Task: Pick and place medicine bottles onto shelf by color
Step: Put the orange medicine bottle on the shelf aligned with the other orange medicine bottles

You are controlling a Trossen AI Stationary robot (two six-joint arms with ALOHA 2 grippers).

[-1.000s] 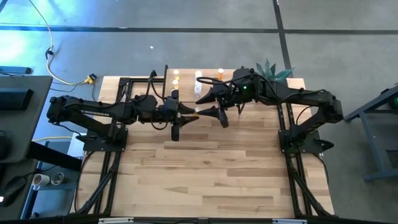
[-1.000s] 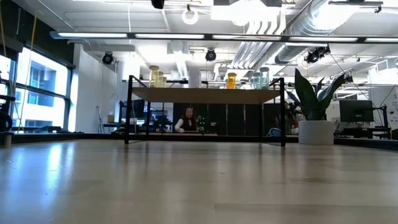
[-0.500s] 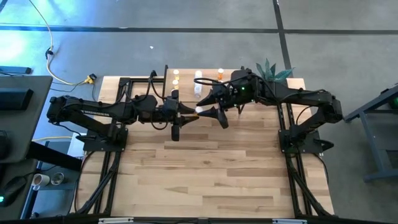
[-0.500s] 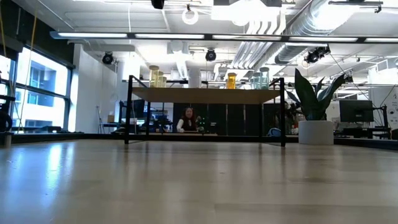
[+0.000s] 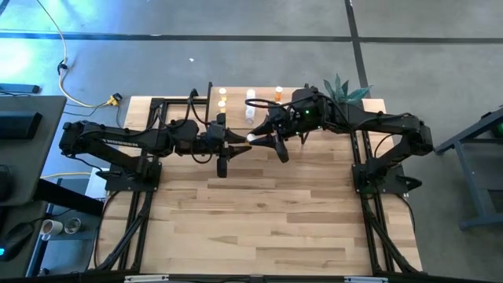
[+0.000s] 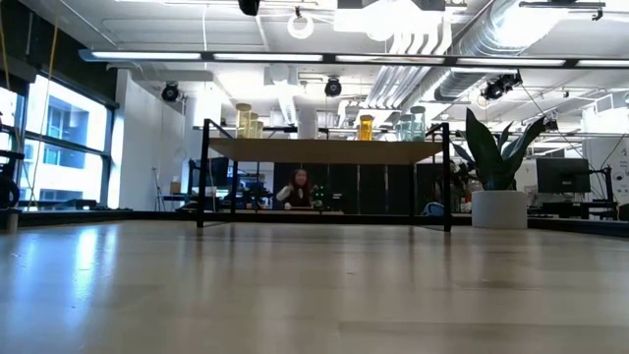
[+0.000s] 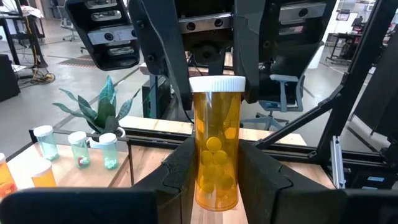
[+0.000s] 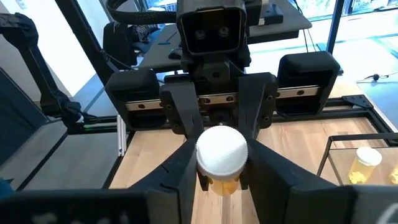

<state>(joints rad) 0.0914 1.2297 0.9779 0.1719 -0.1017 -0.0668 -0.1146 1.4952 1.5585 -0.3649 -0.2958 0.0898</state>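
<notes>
Both our left gripper (image 7: 217, 180) and right gripper (image 8: 221, 177) pinch the light, rigid, slippery orange bottle (image 7: 216, 149) mid-frame, so we'd grip its body below the cap

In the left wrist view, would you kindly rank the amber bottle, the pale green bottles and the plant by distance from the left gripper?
1. Amber bottle, between the left gripper's jaws.
2. Pale green bottles, on the shelf.
3. Plant, beyond those bottles.

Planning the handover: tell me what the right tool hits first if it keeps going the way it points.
The orange bottle it shares with the left tool; the right tool sits at the white cap. Straight behind lies the left arm's wrist.
</notes>
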